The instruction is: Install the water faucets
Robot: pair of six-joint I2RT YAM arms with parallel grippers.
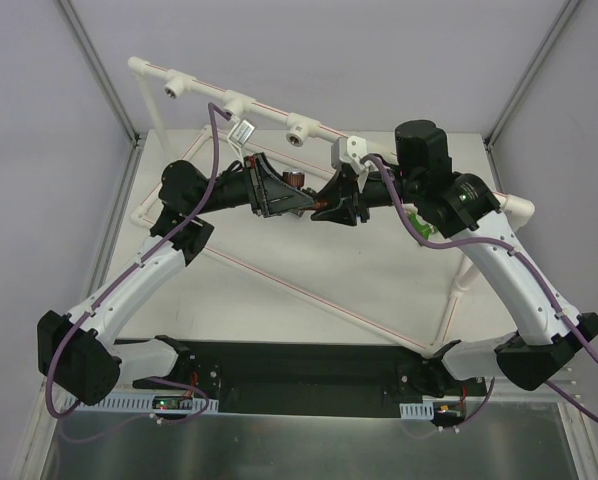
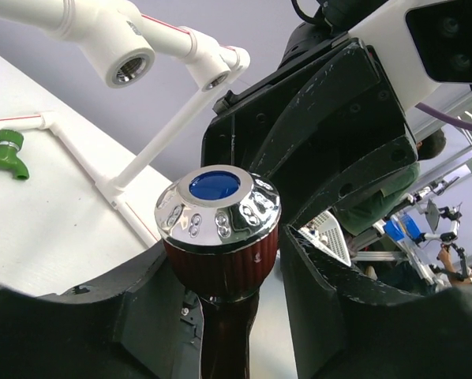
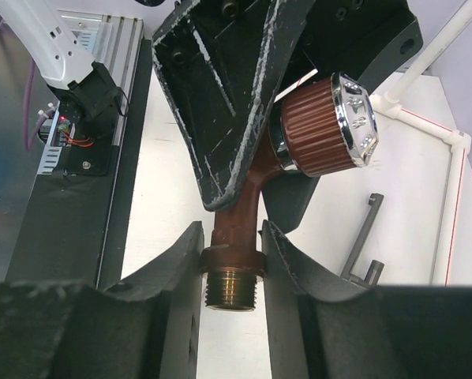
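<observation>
Pale lavender-grey walls close off the top of the overhead view. A slim metal post slants down the upper left, and another post slants down the upper right. A white table fills the middle. A black base plate lies across its lower centre, and a brushed metal sheet runs along the bottom edge. The light is soft and even, with faint shadows. At the right edge of the left wrist view, a blurred room shows beyond, cluttered with stands.

Overhead view looks down; both wrist views closely share the red-brown faucet.
</observation>
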